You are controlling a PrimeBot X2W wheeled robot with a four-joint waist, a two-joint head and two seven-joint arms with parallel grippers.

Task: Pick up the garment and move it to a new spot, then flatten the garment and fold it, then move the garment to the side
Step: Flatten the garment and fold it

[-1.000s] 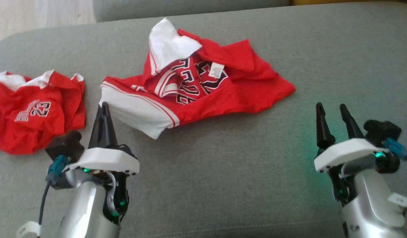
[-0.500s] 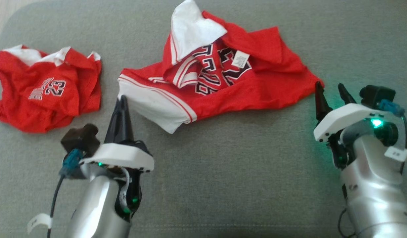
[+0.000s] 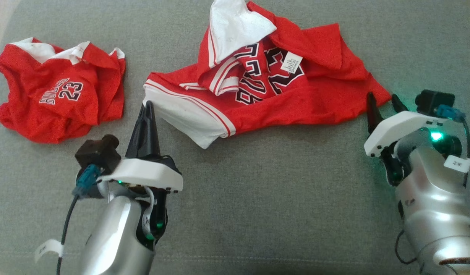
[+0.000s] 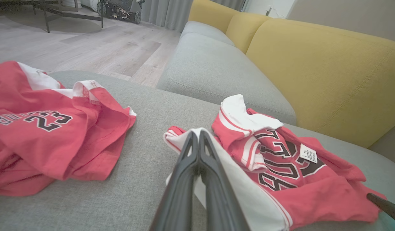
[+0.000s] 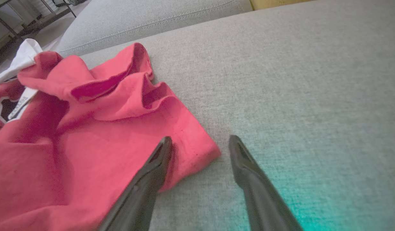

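Observation:
The garment (image 3: 281, 103) is a crumpled red jersey with white trim and black numerals, lying on the grey cushion (image 3: 277, 198). My left gripper (image 3: 148, 105) is shut, its tips right at the jersey's white left hem (image 4: 236, 192). From the left wrist view, with my left gripper (image 4: 197, 133) in front of the hem, I cannot tell whether any cloth is pinched. My right gripper (image 3: 382, 97) is open at the jersey's red right corner. In the right wrist view my right gripper (image 5: 200, 141) straddles that corner (image 5: 191, 150), one finger over the cloth, the other over bare cushion.
A second red garment (image 3: 59, 99) marked 23 lies bunched at the cushion's left (image 4: 40, 134). Behind the jersey run a grey seat (image 4: 216, 73) and a yellow backrest (image 4: 329, 64). Wooden floor (image 4: 88, 48) lies beyond the left end.
The head camera has tilted, shifting the whole picture. My right gripper has moved forward to the jersey's right corner. My left gripper stays shut at the white hem.

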